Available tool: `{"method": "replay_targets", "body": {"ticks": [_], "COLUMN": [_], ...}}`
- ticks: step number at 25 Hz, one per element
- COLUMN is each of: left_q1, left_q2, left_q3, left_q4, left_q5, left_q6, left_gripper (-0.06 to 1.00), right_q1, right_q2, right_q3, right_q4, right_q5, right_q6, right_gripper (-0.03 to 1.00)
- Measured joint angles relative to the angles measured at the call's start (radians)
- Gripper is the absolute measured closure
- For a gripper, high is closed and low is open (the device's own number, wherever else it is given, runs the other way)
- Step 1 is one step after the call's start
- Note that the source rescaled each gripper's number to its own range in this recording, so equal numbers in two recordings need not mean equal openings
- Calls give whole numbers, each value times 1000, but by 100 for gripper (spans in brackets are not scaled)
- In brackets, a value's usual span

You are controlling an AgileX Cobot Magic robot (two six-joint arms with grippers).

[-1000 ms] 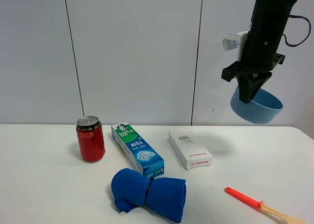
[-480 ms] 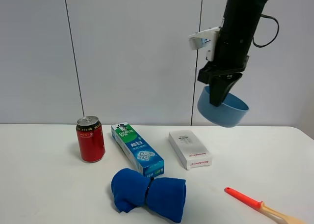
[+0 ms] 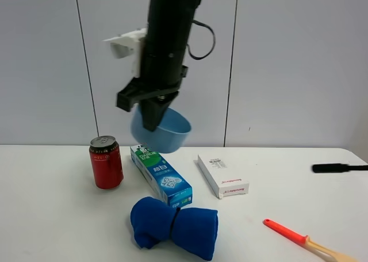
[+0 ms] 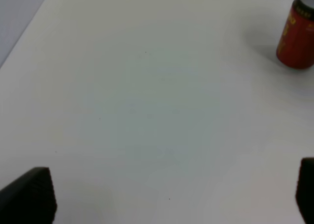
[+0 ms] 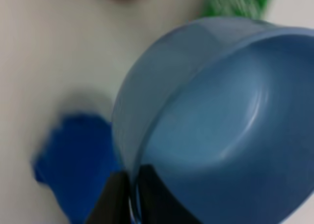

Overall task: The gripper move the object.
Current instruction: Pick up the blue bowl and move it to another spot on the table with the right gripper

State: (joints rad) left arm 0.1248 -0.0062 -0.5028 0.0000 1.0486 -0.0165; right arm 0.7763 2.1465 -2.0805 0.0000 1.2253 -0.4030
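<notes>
My right gripper (image 3: pixel 154 117), black with a small white box on its wrist, has reached across to the left. It is shut on the rim of the light-blue bowl (image 3: pixel 168 133) and holds it tilted in the air above the far end of the toothpaste box, right of the red can. In the right wrist view the fingers (image 5: pixel 117 197) pinch the bowl's wall (image 5: pixel 221 121). My left gripper (image 4: pixel 169 192) is open and empty over bare white table, and it is out of the high view.
On the white table (image 3: pixel 287 204) stand a red can (image 3: pixel 106 162), a green-and-white toothpaste box (image 3: pixel 161 174) and a white box (image 3: pixel 223 175). A dark blue rolled cloth (image 3: pixel 174 224) lies in front, a red-handled brush (image 3: pixel 299 238) at front right, and a black bar (image 3: pixel 339 168) at the right edge.
My right arm has swung far to the left with the bowl, from the right side to above the toothpaste box. A black bar has come into view at the right edge.
</notes>
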Motion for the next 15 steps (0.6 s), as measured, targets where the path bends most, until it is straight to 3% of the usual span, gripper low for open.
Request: {"method": "replay_targets", "body": {"ticks": [7, 15], "left_q1": [0, 0], "left_q2": [0, 0], "left_q3": [0, 0], "left_q4": [0, 0], "left_q5": [0, 0], "left_q6": [0, 0], "left_gripper": [-6, -6], "right_q1": [134, 223], "right_q2": [194, 288], "right_q3": [-251, -264], "right_q4": [7, 21], "right_q5": [0, 0], "right_q6": [14, -22], "right_gripper": [97, 97]}}
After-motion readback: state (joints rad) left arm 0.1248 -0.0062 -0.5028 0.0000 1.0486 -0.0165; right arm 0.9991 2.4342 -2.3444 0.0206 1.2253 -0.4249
